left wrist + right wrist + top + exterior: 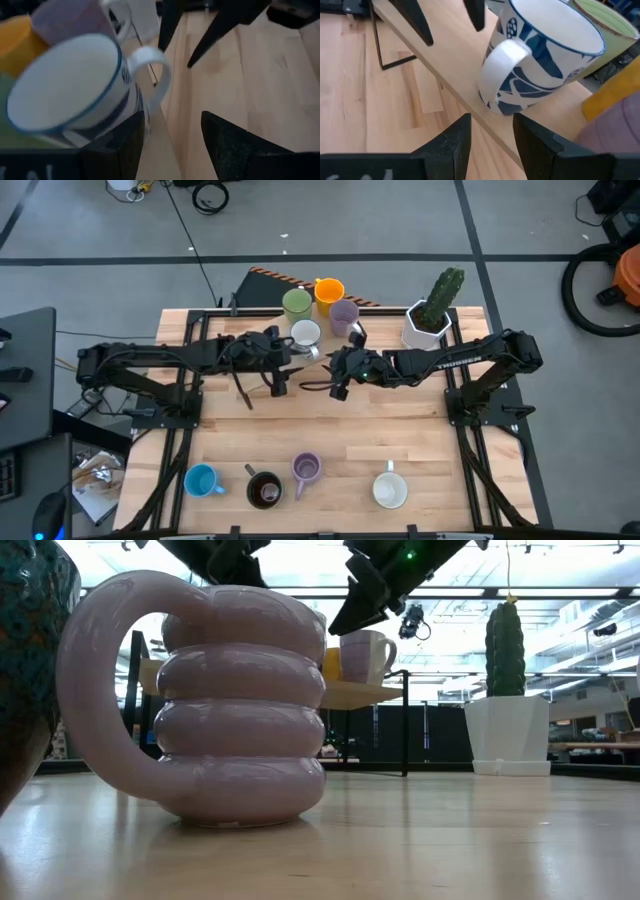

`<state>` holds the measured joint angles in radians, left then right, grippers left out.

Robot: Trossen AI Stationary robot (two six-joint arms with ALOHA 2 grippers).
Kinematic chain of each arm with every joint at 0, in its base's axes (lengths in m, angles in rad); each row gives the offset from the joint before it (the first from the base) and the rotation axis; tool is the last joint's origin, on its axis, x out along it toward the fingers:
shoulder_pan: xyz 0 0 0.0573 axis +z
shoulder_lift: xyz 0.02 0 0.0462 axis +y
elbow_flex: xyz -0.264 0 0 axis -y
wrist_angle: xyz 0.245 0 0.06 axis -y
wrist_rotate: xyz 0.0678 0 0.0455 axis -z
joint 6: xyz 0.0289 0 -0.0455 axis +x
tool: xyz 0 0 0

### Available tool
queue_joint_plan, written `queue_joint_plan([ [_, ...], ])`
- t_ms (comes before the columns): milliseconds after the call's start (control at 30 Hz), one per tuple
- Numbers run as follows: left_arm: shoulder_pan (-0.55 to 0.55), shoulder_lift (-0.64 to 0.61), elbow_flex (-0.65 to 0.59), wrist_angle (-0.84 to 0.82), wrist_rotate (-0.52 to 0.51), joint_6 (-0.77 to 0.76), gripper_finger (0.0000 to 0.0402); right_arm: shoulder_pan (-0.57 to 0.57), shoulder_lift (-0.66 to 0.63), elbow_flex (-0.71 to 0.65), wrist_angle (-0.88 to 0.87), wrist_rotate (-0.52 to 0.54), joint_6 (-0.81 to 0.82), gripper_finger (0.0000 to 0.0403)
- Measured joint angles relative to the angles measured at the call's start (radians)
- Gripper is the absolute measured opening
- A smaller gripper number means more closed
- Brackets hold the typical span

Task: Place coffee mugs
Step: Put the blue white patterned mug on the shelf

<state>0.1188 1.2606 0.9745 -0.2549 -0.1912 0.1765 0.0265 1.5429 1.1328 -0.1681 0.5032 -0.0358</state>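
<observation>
A raised wooden shelf (pixel 385 308) at the table's far side carries a green mug (pixel 296 303), an orange mug (pixel 329 290), a lilac mug (pixel 344 314) and a white mug with blue pattern (pixel 305 334). That white mug (pixel 540 50) stands on its base near the shelf's front edge, handle (pixel 152 65) outward. My left gripper (pixel 172 135) is open just beside it, both fingers to one side. My right gripper (pixel 492 135) is open, facing the handle (pixel 502 65) from the right. A blue mug (pixel 203 480), a dark brown mug (pixel 264 490), a second lilac mug (pixel 306 470) and another white mug (pixel 390 490) stand along the near edge.
A white faceted cactus pot (pixel 430 320) stands on the table to the right of the shelf. The two grippers are close together above the table's far middle. Bare wood (pixel 360 430) lies between them and the near row of mugs. The ringed lilac mug (pixel 240 710) fills the low view.
</observation>
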Motion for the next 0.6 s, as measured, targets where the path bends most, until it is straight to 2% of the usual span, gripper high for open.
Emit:
queue_joint_plan([
  [133,0.003,0.014,0.000,-0.059,0.003,-0.060,0.0203,0.001,0.000,0.000,-0.003,0.001,0.006,0.0151],
  [267,0.003,0.044,0.000,-0.047,-0.010,-0.093,0.0203,0.004,0.000,0.000,-0.001,0.001,0.006,0.0151],
  [467,0.004,0.090,0.000,-0.044,-0.098,-0.121,0.0203,0.003,0.000,0.000,0.001,0.001,-0.002,0.0151],
  [600,0.021,0.111,0.000,-0.029,-0.111,-0.145,0.0203,0.003,0.000,0.000,0.003,0.001,-0.006,0.0151],
])
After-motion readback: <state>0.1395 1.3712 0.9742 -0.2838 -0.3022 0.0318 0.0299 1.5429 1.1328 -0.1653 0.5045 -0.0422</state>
